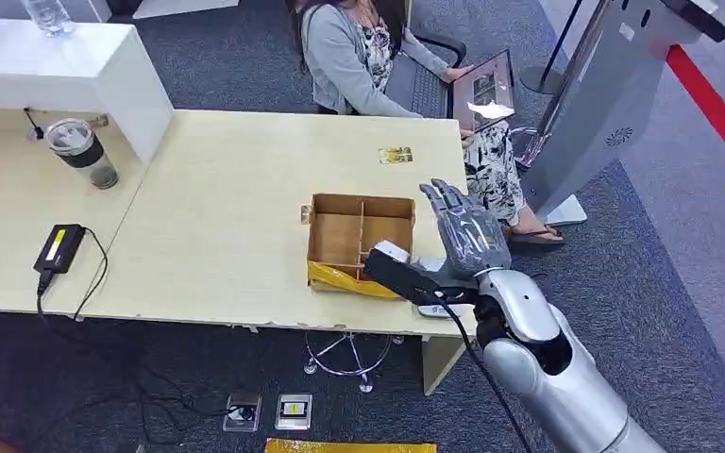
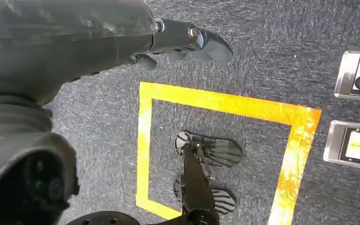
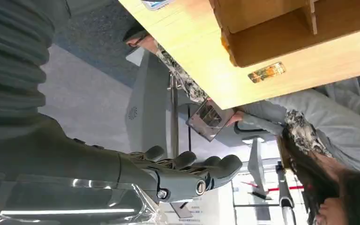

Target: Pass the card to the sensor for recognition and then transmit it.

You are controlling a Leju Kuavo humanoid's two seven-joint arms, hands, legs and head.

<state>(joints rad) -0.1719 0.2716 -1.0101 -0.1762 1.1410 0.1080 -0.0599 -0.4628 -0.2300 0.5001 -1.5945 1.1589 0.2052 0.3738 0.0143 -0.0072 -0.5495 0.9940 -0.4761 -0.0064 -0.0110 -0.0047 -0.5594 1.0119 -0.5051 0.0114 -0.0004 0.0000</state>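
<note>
Hovering at centre-right of the head view beside the cardboard box (image 1: 359,243), the right hand (image 1: 467,231) is spreading its fingers, holding nothing. The card (image 1: 396,155) is lying on the tabletop (image 1: 217,189) above it; reaching flat risks sliding it away.

Silver arm (image 1: 547,363), glossy, with black joint gaps and a thin black cable. Grey hand (image 1: 467,231) under clear film, ribbed grey cuff, darker fingers (image 3: 215,166), small screws.

Bright, even light — soft shadows
</note>
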